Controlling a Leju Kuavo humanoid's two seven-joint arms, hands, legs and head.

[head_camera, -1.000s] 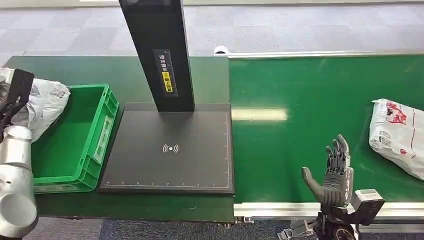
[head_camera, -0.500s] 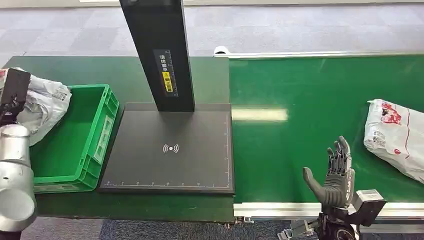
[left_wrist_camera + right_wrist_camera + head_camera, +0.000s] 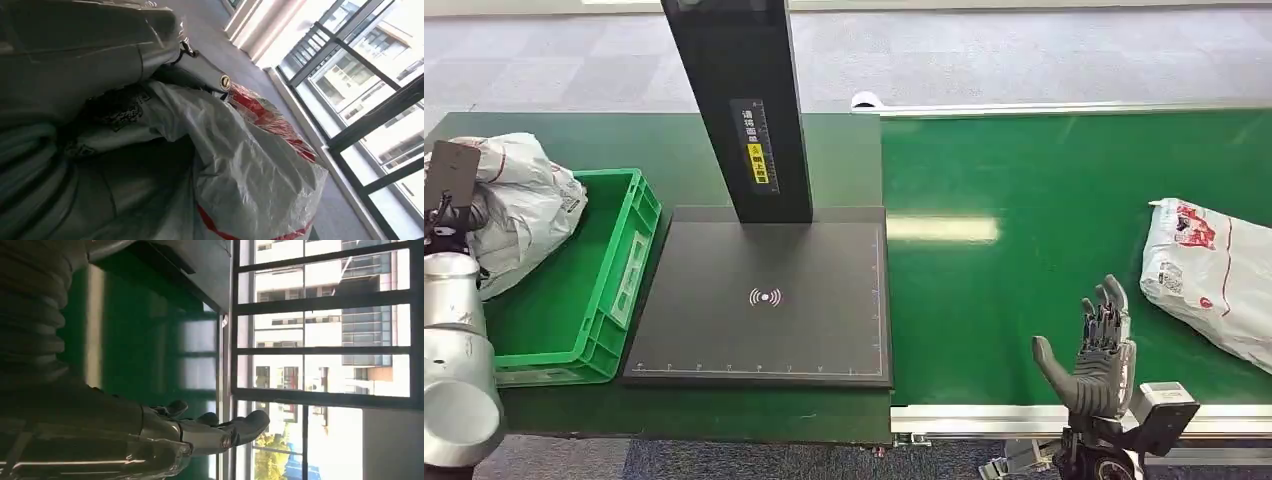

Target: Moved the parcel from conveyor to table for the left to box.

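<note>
This looks like a parcel-sorting station set up inside an office-type building. A wide green conveyor belt [image 3: 1064, 230] with a silver metal edge rail [image 3: 1064, 106] runs off to the right, carrying a white plastic mailing bag with red print [image 3: 1209, 280]. To its left sits a flat black scanning pad marked with a wireless symbol [image 3: 764, 297], under a tall black post bearing a yellow warning label [image 3: 759, 140]. A green plastic crate [image 3: 584, 280] stands at the far left for sorted goods. Grey carpet tiles [image 3: 1024, 50] cover the floor beyond, and tall dark-framed windows [image 3: 320, 340] (facing other buildings) line the wall.
</note>
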